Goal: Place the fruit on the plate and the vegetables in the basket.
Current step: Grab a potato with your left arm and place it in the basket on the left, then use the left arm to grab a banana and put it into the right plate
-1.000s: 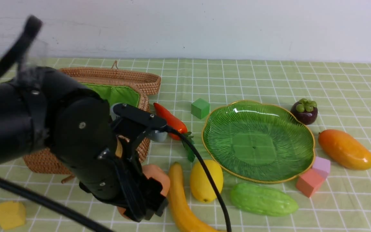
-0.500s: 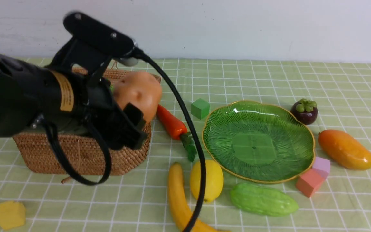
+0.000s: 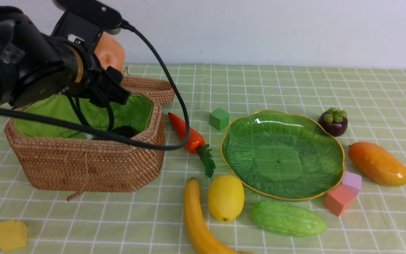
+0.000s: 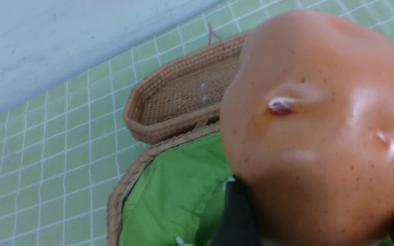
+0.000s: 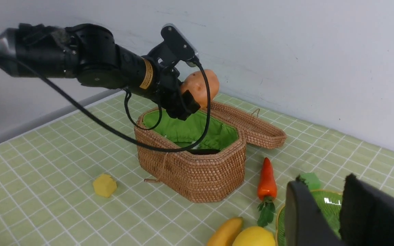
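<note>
Front view shows the left fingers (image 3: 118, 94) gripping the potato (image 3: 108, 53) high above the back rim of the basket (image 3: 83, 165) near the left edge of the counter (image 3: 294, 81), so it should travel forward over the basket's open middle and sink low before release, while the right fingers (image 5: 306, 212) hang parted and empty.

Front view looks forward over the whole table (image 3: 294, 81); left wrist view hangs close above the basket (image 3: 83, 169), potato (image 4: 313, 136) filling its frame; right wrist view faces that basket from well away.
</note>
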{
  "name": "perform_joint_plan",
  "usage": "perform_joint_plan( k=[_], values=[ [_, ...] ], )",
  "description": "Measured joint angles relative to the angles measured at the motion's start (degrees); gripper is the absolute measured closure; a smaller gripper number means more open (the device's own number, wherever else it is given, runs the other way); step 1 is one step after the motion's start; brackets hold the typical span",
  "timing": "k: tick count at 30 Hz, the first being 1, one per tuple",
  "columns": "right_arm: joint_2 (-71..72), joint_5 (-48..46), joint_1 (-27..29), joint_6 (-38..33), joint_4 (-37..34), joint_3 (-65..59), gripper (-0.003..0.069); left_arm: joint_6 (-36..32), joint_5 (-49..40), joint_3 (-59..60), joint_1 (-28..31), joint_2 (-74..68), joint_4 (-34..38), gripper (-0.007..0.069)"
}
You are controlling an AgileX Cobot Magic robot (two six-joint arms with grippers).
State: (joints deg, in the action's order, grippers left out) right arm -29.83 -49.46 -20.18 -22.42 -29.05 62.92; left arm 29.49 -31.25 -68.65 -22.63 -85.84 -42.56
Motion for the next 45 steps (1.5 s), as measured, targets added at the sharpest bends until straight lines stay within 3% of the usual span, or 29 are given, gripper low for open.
perform_joint_plan(
  k=[8, 14, 21, 25, 28, 33, 36, 40, 43, 45],
  values=[
    [0.0, -2.52, 0.0, 0.0, -0.1, 0.0, 0.0466, 0.31, -1.08, 0.0, 1.15, -1.28, -0.26, 0.0108],
    [0.0, -3.2, 0.0, 0.0, -0.37, 0.0, 0.0464, 0.31, -3.48, -0.11, 1.15, -1.28, -1.61, -0.0023],
    [0.0, -4.45, 0.0, 0.0, -0.42, 0.0, 0.0464, 0.36, -4.11, -0.11, 1.15, -1.21, -1.66, -0.0028],
    [0.0, -5.53, 0.0, 0.0, -0.42, 0.0, 0.0463, 0.35, -4.88, -0.11, 0.29, -0.1, 3.18, 0.0049],
    [0.0, -7.24, 0.0, 0.0, -0.42, 0.0, 0.0459, 0.35, -6.46, -0.11, -2.59, 1.67, 10.34, 0.0183],
    [0.0, -13.43, 0.0, 0.0, -0.42, 0.0, 0.0456, 0.35, -15.26, -0.3, -11.62, 3.38, 22.76, 0.0533],
    [0.0, -17.9, 0.0, 0.0, -0.42, 0.0, 0.0456, -0.56, -21.27, -0.3, -17.65, 2.84, 29.51, 0.0638],
    [0.06, -21.81, 0.0, 0.0, -0.42, 0.0, 0.0456, -3.47, -22.34, -0.3, -23.82, 0.64, 35.98, 0.0618],
    [0.24, -22.68, 0.0, 0.0, -0.31, 0.0, 0.0454, -4.46, -21.35, -0.3, -26.02, -1.71, 38.11, 0.0545],
    [0.81, -23.11, 0.0, 0.04, -0.19, 0.0, 0.0454, -4.18, -19.45, -0.3, -26.66, -5.08, 39.3, 0.0393]
  ],
)
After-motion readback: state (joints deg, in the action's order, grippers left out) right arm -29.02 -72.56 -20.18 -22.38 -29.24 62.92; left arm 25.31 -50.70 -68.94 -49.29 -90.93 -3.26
